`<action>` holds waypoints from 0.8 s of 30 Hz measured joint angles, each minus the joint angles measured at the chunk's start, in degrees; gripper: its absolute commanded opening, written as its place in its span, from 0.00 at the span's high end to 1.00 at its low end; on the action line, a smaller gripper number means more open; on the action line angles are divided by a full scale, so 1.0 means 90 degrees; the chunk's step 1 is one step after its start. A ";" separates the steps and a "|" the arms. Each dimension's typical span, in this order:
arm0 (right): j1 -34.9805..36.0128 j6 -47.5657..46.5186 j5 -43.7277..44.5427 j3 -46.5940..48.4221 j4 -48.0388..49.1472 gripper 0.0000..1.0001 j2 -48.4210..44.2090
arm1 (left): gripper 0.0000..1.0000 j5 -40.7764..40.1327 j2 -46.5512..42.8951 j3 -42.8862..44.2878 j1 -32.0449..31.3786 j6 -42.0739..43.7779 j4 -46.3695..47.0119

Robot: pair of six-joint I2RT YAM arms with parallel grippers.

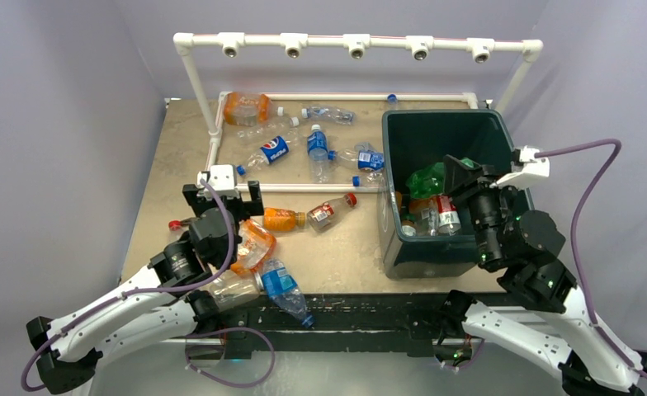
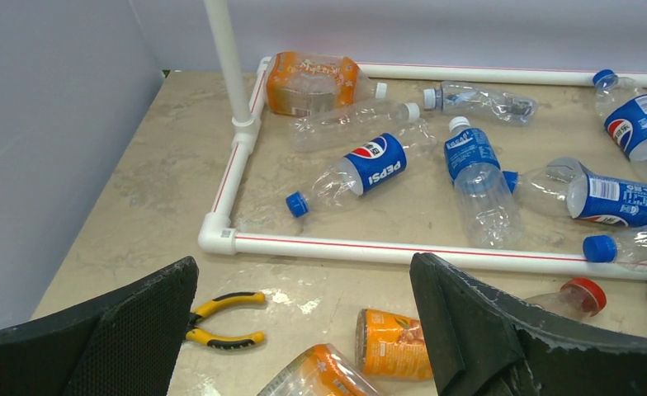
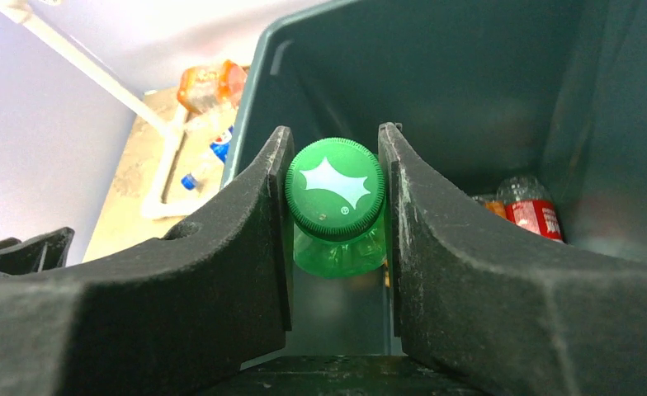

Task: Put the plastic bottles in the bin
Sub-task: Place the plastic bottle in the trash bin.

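**Release over the bin.** The right claw [image 3: 335,132] is clamped on the cap of a green bottle [image 3: 335,191]. The cap sits between its fingers [image 3: 221,247] and the body points away past the tips. The bin [image 3: 469,74] lies ahead of and below this claw, and the top view shows the bottle [image 1: 426,177] inside the line of the rim [image 1: 403,120].

The step in hand is judged to be the drop.
- Open the fingers in place, and fully, so the ridged cap does not hang on one pad.
- No further reach seems needed, since the body already overhangs the interior.
- An empty bottle this light may bounce, so release it towards the middle, over the bottles [image 3: 535,216] already lying beneath the claw and away from the near wall.
- Draw back along the fingers' own line to keep clear of the rim.

**The bottle.** It is translucent green plastic. Its green cap is knurled and carries a white star-shaped mark. From above, the body looks creased rather than round. No label can be made out.

**Other arm.** The left claw [image 2: 304,276] stands wide apart with nothing between its fingers. An orange bottle [image 2: 390,342] lies below it, by the right finger. Yellow-handled pliers [image 2: 221,322] lie below the left finger and are not for the bin. More bottles [image 2: 370,165] lie well ahead of its tips.
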 measured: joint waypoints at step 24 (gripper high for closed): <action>-0.0002 0.0998 -0.0452 -0.0070 -0.0925 0.69 0.0612 | 0.01 0.0012 0.0104 0.0168 0.0000 -0.0148 -0.0245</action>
